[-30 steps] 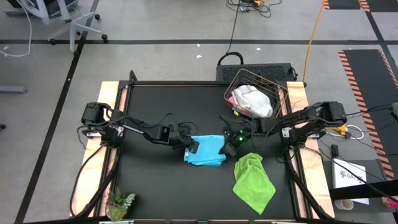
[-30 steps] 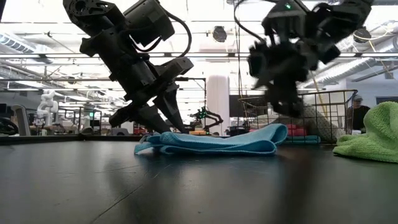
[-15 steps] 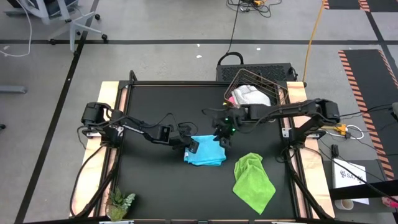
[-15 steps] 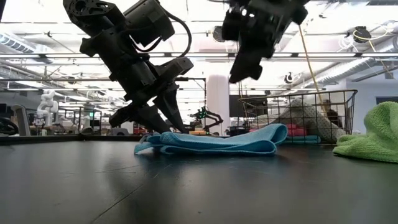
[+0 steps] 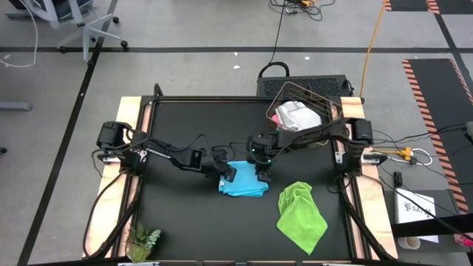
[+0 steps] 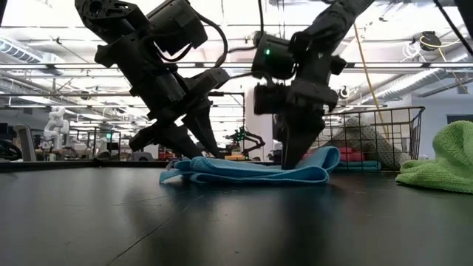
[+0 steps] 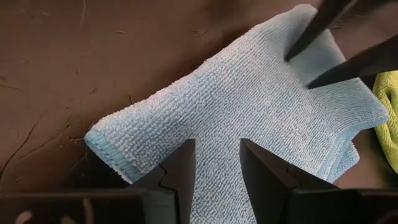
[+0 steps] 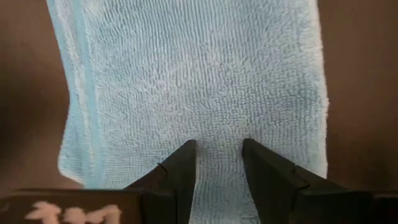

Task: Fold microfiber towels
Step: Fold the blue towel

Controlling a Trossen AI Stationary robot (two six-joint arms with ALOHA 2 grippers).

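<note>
At the centre of the black worktop (image 5: 185, 214), 1 light blue towel (image 5: 244, 179) is shown lying flat and already doubled, its layered edges visible in the left wrist view. The left gripper (image 5: 225, 172) is set on the towel's left end, its 2 fingers (image 7: 180, 177) parted with cloth showing in the gap between them, so that this end is pinned against sliding. The right gripper (image 5: 261, 174) is brought down on the towel's right part, fingers (image 8: 180, 171) likewise parted and their tips pressed onto the pile rather than clamped round an edge; no cloth is seen lifted in the low view. This paired placement is judged to serve flattening or anchoring of the fold before a further fold is made.

A lime green towel (image 5: 301, 216) is left crumpled near the worktop's front right, just apart from the blue one, presumably awaiting its turn. A wire basket (image 5: 329, 111) at the rear right holds a white-grey towel (image 5: 299, 118), with a trace of pink beside it; other contents cannot be told. A small green plant (image 5: 143, 240) stands at the front left corner, well apart from the work.
</note>
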